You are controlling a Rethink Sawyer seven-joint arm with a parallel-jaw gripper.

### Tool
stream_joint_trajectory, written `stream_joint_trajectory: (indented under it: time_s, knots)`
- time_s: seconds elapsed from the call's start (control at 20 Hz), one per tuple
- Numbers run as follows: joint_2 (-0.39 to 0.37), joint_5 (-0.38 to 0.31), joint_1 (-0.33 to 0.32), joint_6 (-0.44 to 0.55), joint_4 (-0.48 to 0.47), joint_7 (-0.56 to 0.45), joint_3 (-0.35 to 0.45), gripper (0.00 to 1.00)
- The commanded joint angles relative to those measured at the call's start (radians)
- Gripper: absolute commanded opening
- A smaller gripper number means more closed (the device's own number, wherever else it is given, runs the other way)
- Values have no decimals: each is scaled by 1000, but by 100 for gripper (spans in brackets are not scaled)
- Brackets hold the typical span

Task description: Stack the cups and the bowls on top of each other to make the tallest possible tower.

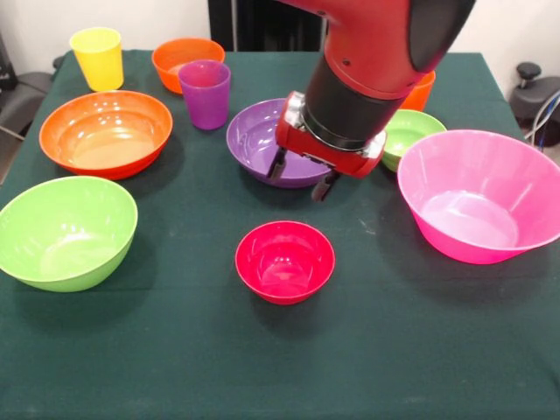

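Observation:
My gripper (300, 178) hangs open and empty over the near rim of the purple bowl (258, 140). Just in front of it a small red-magenta bowl (284, 261) stands alone with nothing in it. A large orange bowl (106, 133) and a lime green bowl (66, 232) sit at the left. The huge pink bowl (481, 194) is at the right, with a small green bowl (411, 131) behind it. At the back stand a yellow cup (98, 57), a small orange bowl (186, 61) and a purple cup (205, 94). An orange cup (423, 91) is mostly hidden behind the arm.
Everything stands on a dark green tablecloth (262, 367). The red and black arm (376, 61) comes down over the middle of the table's back and hides what lies behind it.

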Motion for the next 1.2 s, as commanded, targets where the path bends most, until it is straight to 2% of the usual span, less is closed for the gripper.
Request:
stream_joint_trajectory:
  time_s: [0.05,0.3,0.4,0.55,0.8,1.2]
  knots:
    - [4,-76,-34,33,34,-136,111,100]
    - [-29,-72,-32,42,75,-139,116,100]
    - [-68,-64,-29,91,89,-151,113,100]
    - [-173,-56,-12,147,158,-162,96,100]
    - [-243,-51,6,121,265,-129,102,100]
    - [-411,-45,57,102,488,-83,96,100]
